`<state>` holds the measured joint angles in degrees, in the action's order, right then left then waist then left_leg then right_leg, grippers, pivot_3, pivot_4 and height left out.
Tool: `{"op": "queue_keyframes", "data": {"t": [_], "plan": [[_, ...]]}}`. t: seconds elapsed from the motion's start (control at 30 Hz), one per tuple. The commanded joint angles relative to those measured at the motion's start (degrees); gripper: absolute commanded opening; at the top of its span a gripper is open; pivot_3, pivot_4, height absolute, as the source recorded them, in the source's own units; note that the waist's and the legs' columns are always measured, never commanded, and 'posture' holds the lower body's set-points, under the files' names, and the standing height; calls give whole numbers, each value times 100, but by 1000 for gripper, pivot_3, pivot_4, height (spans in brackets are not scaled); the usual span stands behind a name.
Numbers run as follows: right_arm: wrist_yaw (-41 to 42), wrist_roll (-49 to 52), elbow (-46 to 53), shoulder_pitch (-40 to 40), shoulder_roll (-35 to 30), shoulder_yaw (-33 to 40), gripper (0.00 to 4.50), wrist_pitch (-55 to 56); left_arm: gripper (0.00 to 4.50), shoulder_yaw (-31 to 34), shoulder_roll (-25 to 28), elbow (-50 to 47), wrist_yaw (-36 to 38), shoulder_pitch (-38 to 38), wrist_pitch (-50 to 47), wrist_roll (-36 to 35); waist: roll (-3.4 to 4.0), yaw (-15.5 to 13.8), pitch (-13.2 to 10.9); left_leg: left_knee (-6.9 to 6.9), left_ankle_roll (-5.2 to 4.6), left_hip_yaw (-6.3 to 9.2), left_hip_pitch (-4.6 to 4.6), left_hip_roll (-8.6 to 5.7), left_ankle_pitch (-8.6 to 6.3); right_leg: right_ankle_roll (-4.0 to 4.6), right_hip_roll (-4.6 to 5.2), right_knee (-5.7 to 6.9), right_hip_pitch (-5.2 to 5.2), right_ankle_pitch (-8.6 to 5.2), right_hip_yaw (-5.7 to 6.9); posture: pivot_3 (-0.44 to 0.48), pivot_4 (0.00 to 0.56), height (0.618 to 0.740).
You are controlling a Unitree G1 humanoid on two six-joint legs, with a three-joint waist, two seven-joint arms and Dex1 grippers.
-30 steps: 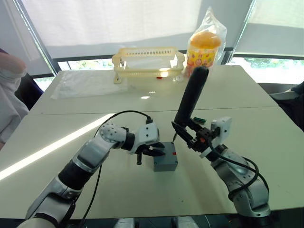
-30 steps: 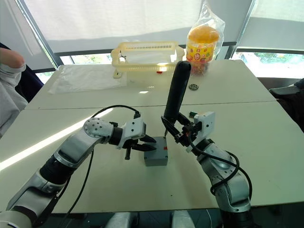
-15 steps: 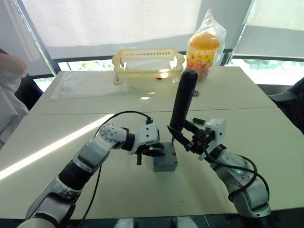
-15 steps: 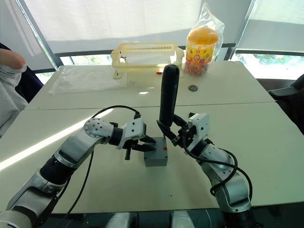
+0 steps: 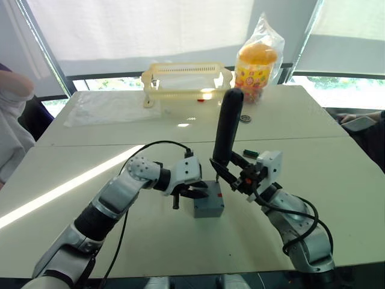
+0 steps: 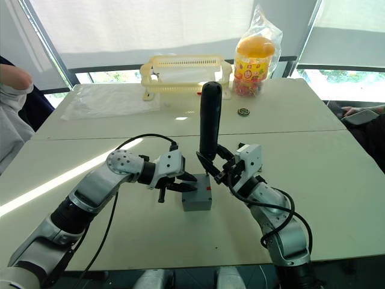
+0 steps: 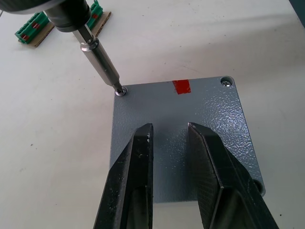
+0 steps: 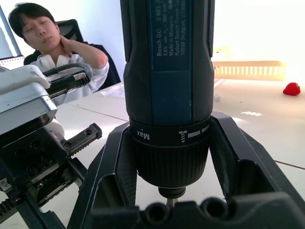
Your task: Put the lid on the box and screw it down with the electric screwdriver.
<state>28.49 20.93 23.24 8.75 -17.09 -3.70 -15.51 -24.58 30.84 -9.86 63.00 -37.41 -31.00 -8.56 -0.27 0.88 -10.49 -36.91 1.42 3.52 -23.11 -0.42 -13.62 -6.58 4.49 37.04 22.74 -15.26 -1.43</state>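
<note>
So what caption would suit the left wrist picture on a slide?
Screwdriver tip seated on a corner screw of the grey lid, left gripper resting nearly shut above it.

Office: white tables [image 5: 313,156], blinds [image 5: 150,24], seated person [image 8: 52,52].

Lid [image 7: 176,138] showing speckled grey w/ red mark [image 7: 181,87] at far edge. Screwdriver [image 6: 210,123] showing black, silver bit [image 7: 101,65]. Grippers' fingers [image 7: 131,183] black. Basket [image 6: 185,74] at table's [image 6: 337,180] far edge pale yellow; table off-white.

The left arm reaches in low, and its claw [image 7: 169,157] has two fingers a little apart. The right arm bends up, its claw [image 6: 212,165] seemingly closed tight around something.
</note>
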Motion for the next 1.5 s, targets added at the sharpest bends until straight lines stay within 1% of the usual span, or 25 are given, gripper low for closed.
{"op": "queue_keyframes", "data": {"t": [0.03,0.27,0.43,0.63,1.5], "plan": [[83,-147,-319,-205,-8,-209,1733,-49,1125,-120,59,-17,4,90,-58,105,-2,0,2,1,0,0,0,0,0,0,0,0,0,0,0,0,150,740],[139,-272,-419,-408,-133,-223,1733,66,1125,-122,85,-53,29,110,-60,110,-8,0,10,5,0,0,10,1,0,3,0,-2,-9,-2,0,0,150,740],[127,-331,-476,-493,-152,-201,1733,110,1125,-134,91,-77,52,119,-57,116,-16,-5,16,18,1,-1,44,1,-1,6,2,-13,-41,-14,0,0,150,740],[140,-359,-527,-526,-156,-222,1733,83,1125,-150,98,-60,72,108,-36,145,-39,-7,58,62,1,-3,67,1,0,12,5,-45,-54,-19,-1,0,150,740],[146,-396,-644,-558,-188,-200,1733,89,1125,-186,106,17,87,93,34,196,-52,-12,86,77,2,-4,67,6,0,15,4,-70,-57,-19,-1,0,150,740]]}}
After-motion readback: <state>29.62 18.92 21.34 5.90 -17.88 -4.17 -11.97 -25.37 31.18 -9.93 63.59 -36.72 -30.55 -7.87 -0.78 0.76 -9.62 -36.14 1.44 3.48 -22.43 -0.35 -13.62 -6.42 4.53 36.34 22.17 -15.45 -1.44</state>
